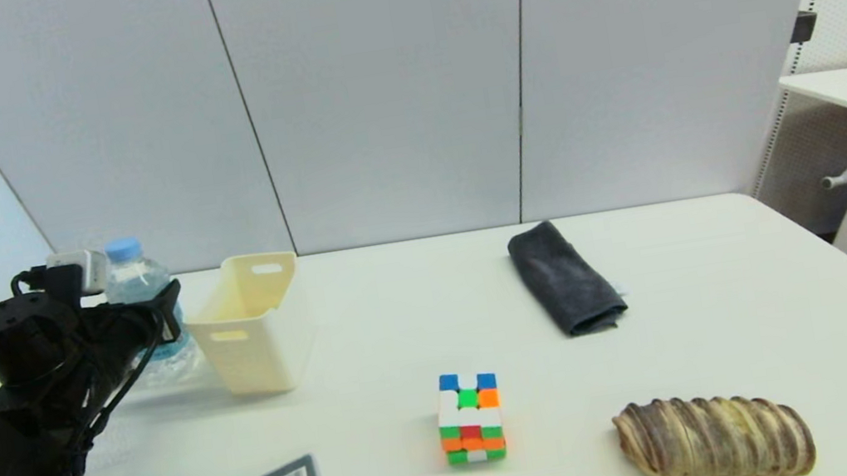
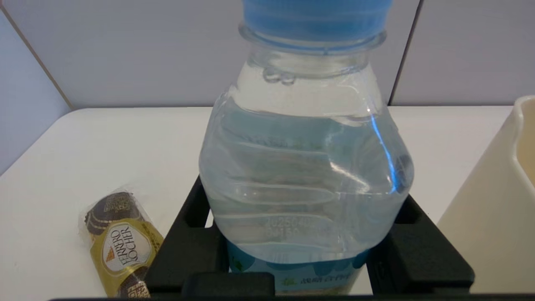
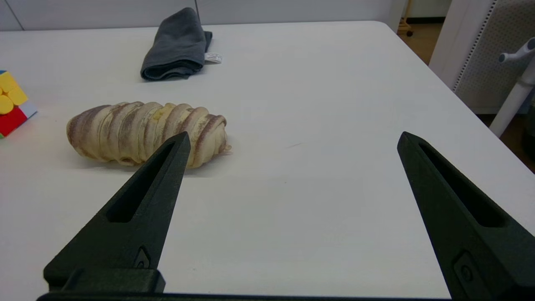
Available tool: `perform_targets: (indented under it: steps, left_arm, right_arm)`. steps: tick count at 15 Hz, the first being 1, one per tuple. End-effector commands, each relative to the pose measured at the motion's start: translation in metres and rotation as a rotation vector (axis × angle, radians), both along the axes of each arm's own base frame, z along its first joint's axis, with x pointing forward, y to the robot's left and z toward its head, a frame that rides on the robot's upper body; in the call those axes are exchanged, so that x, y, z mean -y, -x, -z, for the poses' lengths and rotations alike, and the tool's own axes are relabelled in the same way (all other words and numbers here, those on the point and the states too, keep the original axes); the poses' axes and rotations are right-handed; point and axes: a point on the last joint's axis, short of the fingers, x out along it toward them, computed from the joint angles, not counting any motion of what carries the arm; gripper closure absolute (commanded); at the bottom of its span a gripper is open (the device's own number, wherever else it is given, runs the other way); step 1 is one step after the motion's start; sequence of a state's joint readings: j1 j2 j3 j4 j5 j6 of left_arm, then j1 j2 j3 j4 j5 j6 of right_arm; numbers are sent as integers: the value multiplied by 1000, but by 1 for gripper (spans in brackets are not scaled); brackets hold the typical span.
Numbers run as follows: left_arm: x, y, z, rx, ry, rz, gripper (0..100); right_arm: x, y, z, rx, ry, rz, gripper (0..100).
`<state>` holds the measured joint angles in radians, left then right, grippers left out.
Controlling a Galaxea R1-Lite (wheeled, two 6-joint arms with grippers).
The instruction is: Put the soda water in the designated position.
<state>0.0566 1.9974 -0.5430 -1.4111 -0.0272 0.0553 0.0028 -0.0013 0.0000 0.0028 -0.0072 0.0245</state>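
Soda water [image 1: 142, 309]: upright at the table's far left, just beside the cream bin [image 1: 255, 322].
Left gripper [image 1: 149, 312]: fingers clamped on the bottle.
Left wrist only: Ferrero Rocher pack [image 2: 121, 246] lying near it.
Right gripper [image 3: 292, 142]: fingers wide apart, near the bread loaf [image 3: 146, 131].

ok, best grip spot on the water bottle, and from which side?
Take the water bottle at its labelled lower body, below the bulging shoulder, coming in level from the robot's side. It stands upright with the bin close on its right. The left claw already straddles it there.

White table [image 1: 368, 313] bears bin [image 1: 256, 326], cube [image 1: 470, 417], cloth [image 1: 564, 277].
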Motion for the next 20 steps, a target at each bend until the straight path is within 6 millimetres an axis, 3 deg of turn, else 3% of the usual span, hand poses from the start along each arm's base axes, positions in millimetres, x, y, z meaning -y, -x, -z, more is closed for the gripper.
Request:
perform_targets:
  steps: [1,3,4,13,16,20]
  left_arm:
    - [0,-3,2,3,-2,2,100]
    - [1,-3,2,3,-2,3,100]
    - [1,-3,2,4,0,3,0]
    - [0,-1,-10,43,2,3,0]
    - [1,4,-45,125,-2,10,0]
    - [3,29,-126,134,-1,14,0]
  right_arm:
    - [0,0,0,-3,0,0,0]
    - [0,0,0,-3,0,0,0]
    - [0,0,0,-3,0,0,0]
    - [0,0,0,-3,0,0,0]
    - [0,0,0,-3,0,-1,0]
    - [0,0,0,-3,0,0,0]
